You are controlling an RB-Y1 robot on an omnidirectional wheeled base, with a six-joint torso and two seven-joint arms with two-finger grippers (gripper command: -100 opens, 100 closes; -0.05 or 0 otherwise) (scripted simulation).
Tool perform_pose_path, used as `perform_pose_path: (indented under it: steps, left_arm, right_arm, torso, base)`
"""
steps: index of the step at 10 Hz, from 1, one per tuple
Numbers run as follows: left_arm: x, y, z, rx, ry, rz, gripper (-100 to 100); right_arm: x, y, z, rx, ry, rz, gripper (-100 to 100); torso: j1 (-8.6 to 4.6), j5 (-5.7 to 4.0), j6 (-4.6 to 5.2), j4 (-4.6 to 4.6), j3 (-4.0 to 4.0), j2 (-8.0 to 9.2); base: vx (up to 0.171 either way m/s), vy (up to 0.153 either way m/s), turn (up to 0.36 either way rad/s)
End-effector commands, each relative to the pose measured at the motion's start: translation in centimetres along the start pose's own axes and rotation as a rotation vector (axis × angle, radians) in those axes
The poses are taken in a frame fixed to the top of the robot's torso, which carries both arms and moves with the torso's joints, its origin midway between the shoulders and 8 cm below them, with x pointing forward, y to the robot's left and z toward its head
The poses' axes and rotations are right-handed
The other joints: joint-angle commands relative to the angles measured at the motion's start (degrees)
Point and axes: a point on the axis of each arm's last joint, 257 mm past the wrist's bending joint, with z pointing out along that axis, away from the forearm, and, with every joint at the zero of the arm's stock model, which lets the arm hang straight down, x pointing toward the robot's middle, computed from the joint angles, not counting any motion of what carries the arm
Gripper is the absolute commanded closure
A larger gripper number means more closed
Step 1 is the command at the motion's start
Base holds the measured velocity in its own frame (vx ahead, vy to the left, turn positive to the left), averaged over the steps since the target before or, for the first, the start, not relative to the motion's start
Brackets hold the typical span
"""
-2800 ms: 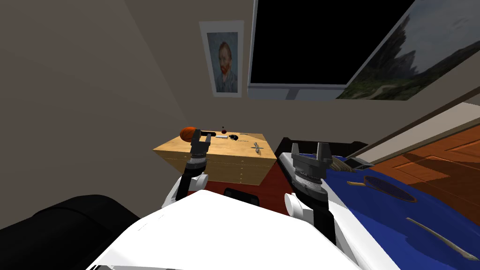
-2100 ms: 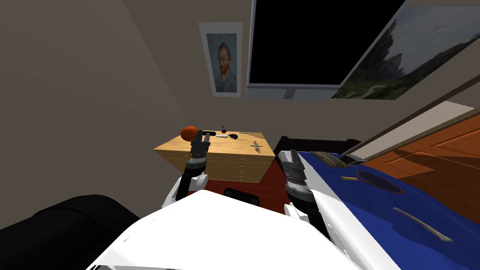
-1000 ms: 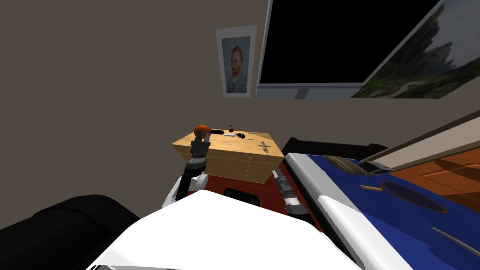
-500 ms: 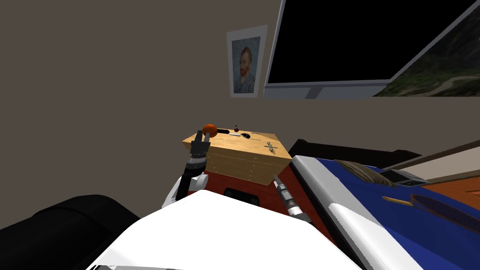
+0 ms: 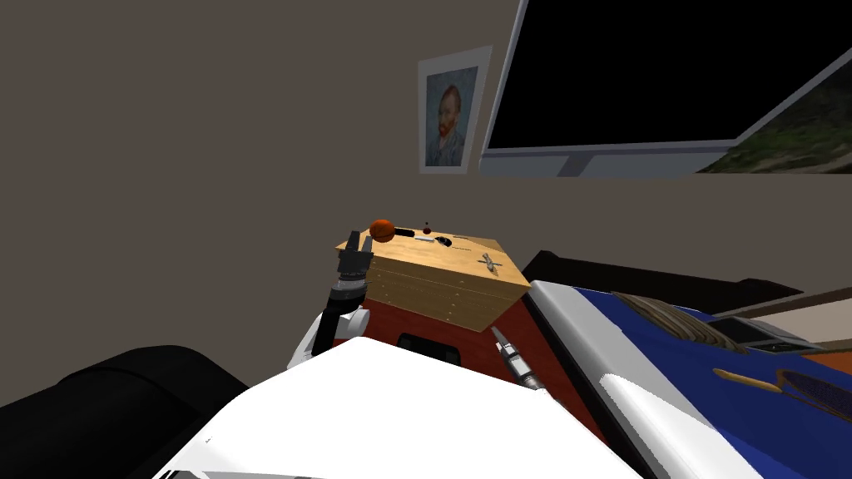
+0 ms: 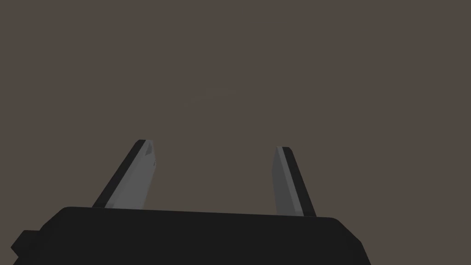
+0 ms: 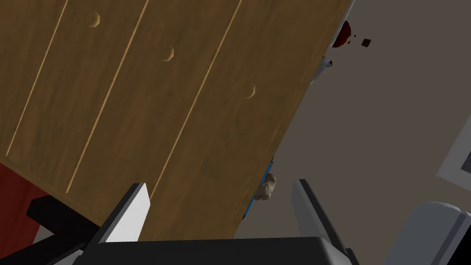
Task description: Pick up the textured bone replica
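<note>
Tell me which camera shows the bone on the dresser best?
The head view: the bone lies small but whole on the dresser top. The right wrist view catches one knobby end past the dresser's edge; the left wrist view faces wall.

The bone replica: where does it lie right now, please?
In the head view, the bone replica lies on the wooden dresser, near its right edge.
</note>
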Motion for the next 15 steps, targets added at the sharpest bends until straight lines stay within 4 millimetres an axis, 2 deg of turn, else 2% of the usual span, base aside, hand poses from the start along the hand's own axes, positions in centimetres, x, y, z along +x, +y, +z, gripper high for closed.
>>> perform_pose_path:
  steps: [1,2,3,4,5,6,7,8,10,11,12,13,14,15]
  left_arm:
    - [0.0,0.0,0.0,0.0,0.0,0.0,0]
    - [0.0,0.0,0.0,0.0,0.0,0.0,0]
    - [0.0,0.0,0.0,0.0,0.0,0.0,0]
    - [0.0,0.0,0.0,0.0,0.0,0.0,0]
    - [0.0,0.0,0.0,0.0,0.0,0.0,0]
    - [0.0,0.0,0.0,0.0,0.0,0.0,0]
    - [0.0,0.0,0.0,0.0,0.0,0.0,0]
    - [0.0,0.0,0.0,0.0,0.0,0.0,0]
    - [0.0,0.0,0.0,0.0,0.0,0.0,0]
    - [0.0,0.0,0.0,0.0,0.0,0.0,0]
    - [0.0,0.0,0.0,0.0,0.0,0.0,0]
    - [0.0,0.0,0.0,0.0,0.0,0.0,0]
    - [0.0,0.0,0.0,0.0,0.0,0.0,0]
    - [0.0,0.0,0.0,0.0,0.0,0.0,0]
  right_arm:
    - [-0.1,-2.4,-0.7,0.053,0.02,-0.02,-100]
    - [-0.3,-5.5,-2.2,0.134,0.042,-0.029,-100]
    - [-0.7,-6.0,-2.5,0.146,0.05,-0.046,-100]
    - [-1.2,-9.2,-4.3,0.232,0.068,-0.058,-100]
    - [-1.7,-9.3,-4.5,0.238,0.077,-0.075,-100]
    - [-2.3,-12.1,-6.4,0.315,0.089,-0.08,-100]
    - [-3.0,-12.4,-6.8,0.327,0.099,-0.105,-100]
    - [-3.8,-15.1,-8.8,0.405,0.106,-0.109,-100]
    - [-4.9,-15.2,-9.2,0.417,0.12,-0.145,-100]
    - [-6.0,-17.5,-11.4,0.493,0.126,-0.152,-100]
    - [-7.0,-17.5,-11.8,0.503,0.137,-0.182,-100]
    - [-8.1,-19.6,-14.0,0.575,0.138,-0.185,-100]
    - [-9.0,-19.5,-14.3,0.583,0.147,-0.211,-100]
    - [-10.5,-21.2,-16.6,0.655,0.148,-0.222,-100]
  torso:
    - [0.0,0.0,0.0,0.0,0.0,0.0]
    - [0.0,0.0,0.03,0.0,0.0,0.0]
    - [0.1,0.02,0.0,0.01,0.02,0.04]
    - [0.07,0.02,0.04,0.01,0.02,0.03]
    - [0.1,0.02,0.0,0.01,0.03,0.06]
    - [0.1,0.02,0.04,0.01,0.02,0.03]
    - [0.15,0.03,0.0,0.0,-0.02,-0.05]
    - [0.12,0.04,0.03,0.0,-0.02,-0.04]
    - [0.17,0.04,0.04,0.02,0.03,0.04]
    - [0.0,0.01,0.05,0.01,0.01,0.01]
    - [0.06,0.02,-0.01,0.0,-0.02,-0.03]
    - [0.05,0.02,0.05,0.0,-0.03,-0.05]
    - [0.2,0.04,0.0,0.0,-0.03,-0.05]
    - [0.15,0.05,0.04,0.01,0.0,-0.01]
  base:
    - [-0.012,0.059,0.096]
    - [-0.029,0.09,0.215]
    - [-0.02,0.074,0.08]
    - [-0.029,0.084,0.188]
    - [-0.017,0.081,0.096]
    - [0.01,0.102,0.21]
    - [-0.001,0.088,0.111]
    - [-0.022,0.112,0.223]
    - [-0.012,0.07,0.038]
    - [0.002,0.078,0.237]
    - [0.01,0.071,0.125]
    - [0.004,0.119,0.244]
    - [-0.009,0.094,0.103]
    - [-0.007,0.108,0.23]
